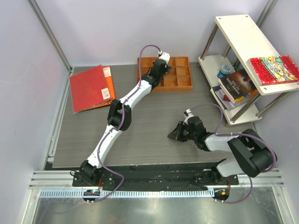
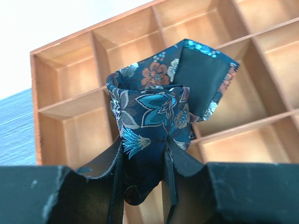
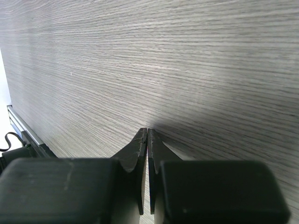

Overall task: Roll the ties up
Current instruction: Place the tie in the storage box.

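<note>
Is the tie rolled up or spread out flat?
Rolled up: the tie forms a loose coil, pinched by the left end effector over the wooden tray.

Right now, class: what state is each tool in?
Left tool: closed on the rolled tie, over the wooden tray.
Right tool: closed, holding nothing.

Grey table point(image 1: 154, 123); wooden tray point(image 1: 176, 88); red folder point(image 1: 88, 87).
</note>
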Robot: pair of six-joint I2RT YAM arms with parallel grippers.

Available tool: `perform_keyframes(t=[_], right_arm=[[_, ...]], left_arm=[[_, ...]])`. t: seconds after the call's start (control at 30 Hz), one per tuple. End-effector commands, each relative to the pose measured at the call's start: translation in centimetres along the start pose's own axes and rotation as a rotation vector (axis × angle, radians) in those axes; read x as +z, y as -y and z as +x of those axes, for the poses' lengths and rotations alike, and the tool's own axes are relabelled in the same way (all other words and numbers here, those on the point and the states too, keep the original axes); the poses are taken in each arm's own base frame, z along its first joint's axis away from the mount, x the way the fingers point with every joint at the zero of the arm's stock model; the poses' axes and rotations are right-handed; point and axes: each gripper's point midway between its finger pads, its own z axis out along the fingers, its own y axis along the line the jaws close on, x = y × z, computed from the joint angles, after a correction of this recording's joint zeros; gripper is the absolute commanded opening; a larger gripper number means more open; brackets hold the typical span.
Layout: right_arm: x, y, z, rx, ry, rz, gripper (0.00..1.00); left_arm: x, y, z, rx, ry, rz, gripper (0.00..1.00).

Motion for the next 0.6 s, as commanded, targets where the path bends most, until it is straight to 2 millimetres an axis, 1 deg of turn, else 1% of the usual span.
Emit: perform_keyframes(t=[0.0, 0.03, 0.07, 0.17, 0.27, 0.3, 0.37, 0.4, 0.43, 0.47, 0.53, 0.57], right_arm=[[0.0, 2.7, 2.1, -0.005, -0.072, 0.104, 0.09], [0.1, 2.7, 2.1, -0.003, -0.073, 0.105, 0.09], [0.1, 2.8, 2.1, -0.004, -0.073, 0.107, 0.09], [0.1, 2.8, 2.0, 0.0, -0.071, 0.109, 0.08], [0.1, 2.9, 2.0, 0.003, -0.071, 0.111, 0.08], [0.1, 2.9, 2.0, 0.003, -0.071, 0.113, 0.08], [0.2, 2.8, 2.0, 0.004, -0.073, 0.112, 0.08], [0.2, 3.0, 2.1, 0.006, -0.074, 0.117, 0.08], [0.2, 3.0, 2.0, 0.007, -0.074, 0.119, 0.08], [0.3, 2.9, 2.1, 0.006, -0.077, 0.118, 0.08], [0.4, 2.9, 2.1, 0.007, -0.081, 0.12, 0.08], [0.4, 3.0, 2.1, 0.009, -0.084, 0.123, 0.08]], left_arm=[[0.7, -2.1, 2.0, 0.095, -0.052, -0.063, 0.0], [1.0, -2.0, 2.7, 0.111, -0.063, -0.065, 0.0], [1.1, -2.4, 3.0, 0.129, -0.07, -0.079, 0.0], [1.6, -2.6, 4.0, 0.163, -0.081, -0.092, 0.0], [1.7, -2.1, 3.6, 0.18, -0.062, -0.086, 0.01], [1.8, -1.9, 3.7, 0.186, -0.057, -0.082, 0.07], [2.0, -1.5, 3.1, 0.188, -0.031, -0.071, 0.16], [2.1, -1.4, 3.0, 0.195, -0.022, -0.069, 0.29], [2.2, -1.4, 2.6, 0.194, -0.003, -0.072, 0.4], [2.3, -1.4, 2.6, 0.199, 0.002, -0.073, 0.58], [2.5, -1.2, 2.5, 0.225, 0.013, -0.064, 0.74], [2.6, -1.2, 2.4, 0.23, 0.021, -0.067, 0.9]])
